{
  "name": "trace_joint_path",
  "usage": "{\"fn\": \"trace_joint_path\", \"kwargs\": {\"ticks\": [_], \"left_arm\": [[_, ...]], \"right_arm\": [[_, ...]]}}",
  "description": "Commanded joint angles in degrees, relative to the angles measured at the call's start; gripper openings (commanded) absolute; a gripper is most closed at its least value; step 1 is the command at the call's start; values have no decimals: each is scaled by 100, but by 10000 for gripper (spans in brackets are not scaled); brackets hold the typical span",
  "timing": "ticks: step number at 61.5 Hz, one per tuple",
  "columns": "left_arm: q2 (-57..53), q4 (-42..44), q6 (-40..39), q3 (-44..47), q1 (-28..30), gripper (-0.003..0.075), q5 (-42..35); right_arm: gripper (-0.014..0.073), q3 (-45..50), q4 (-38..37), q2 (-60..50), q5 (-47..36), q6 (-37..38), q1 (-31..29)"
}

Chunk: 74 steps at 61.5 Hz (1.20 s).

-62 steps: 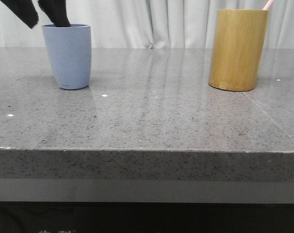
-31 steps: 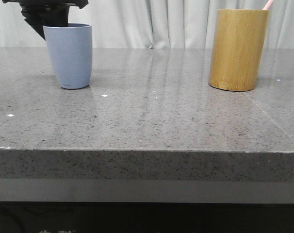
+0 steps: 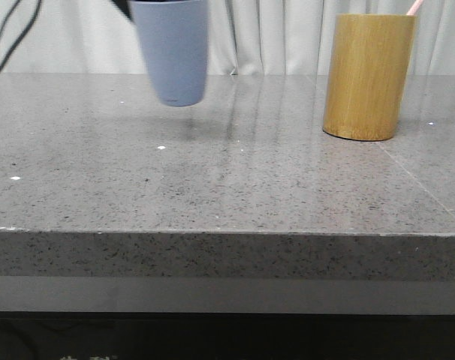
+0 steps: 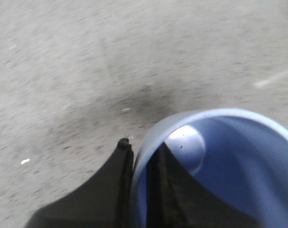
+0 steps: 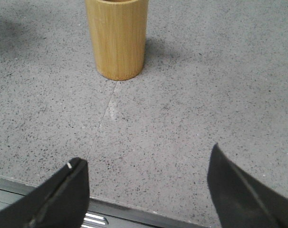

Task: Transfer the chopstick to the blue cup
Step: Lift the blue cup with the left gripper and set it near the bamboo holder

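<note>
The blue cup (image 3: pixel 170 49) hangs above the table, left of centre, slightly blurred. My left gripper (image 4: pixel 142 144) is shut on its rim, one finger inside the cup (image 4: pixel 229 161) and one outside. The cup's inside looks empty. In the front view only a dark bit of that gripper (image 3: pixel 122 7) shows at the top edge. One pale pink chopstick end (image 3: pixel 414 7) sticks out of the bamboo holder (image 3: pixel 368 75) at the right. My right gripper (image 5: pixel 146 161) is open and empty, low over the table's front edge, with the holder (image 5: pixel 117 38) ahead of it.
The grey speckled stone table (image 3: pixel 227 180) has a front edge (image 5: pixel 134 209) just under my right gripper. A black cable (image 3: pixel 6 45) loops at the top left. White curtains (image 3: pixel 272 34) hang behind the table.
My left gripper has closed on the blue cup's rim, lifted the cup off the table and carried it to the right. The bamboo holder and the chopstick have not moved.
</note>
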Motion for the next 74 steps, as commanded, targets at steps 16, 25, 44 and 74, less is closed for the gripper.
{"fn": "trace_joint_path", "kwargs": {"ticks": [16, 25, 44, 74], "left_arm": [[-61, -36, -42, -247, -616, -19, -398], [87, -36, -42, -247, -709, -19, -399], [141, -72, -42, -257, -709, 5, -410], [119, -93, -42, -815, -709, 295, 52]], "right_arm": [[538, -155, 15, 82, -328, -49, -4], [538, -155, 15, 82, -323, -49, -4], [538, -155, 15, 82, -335, -49, -4], [538, -92, 23, 82, -989, 136, -4]]}}
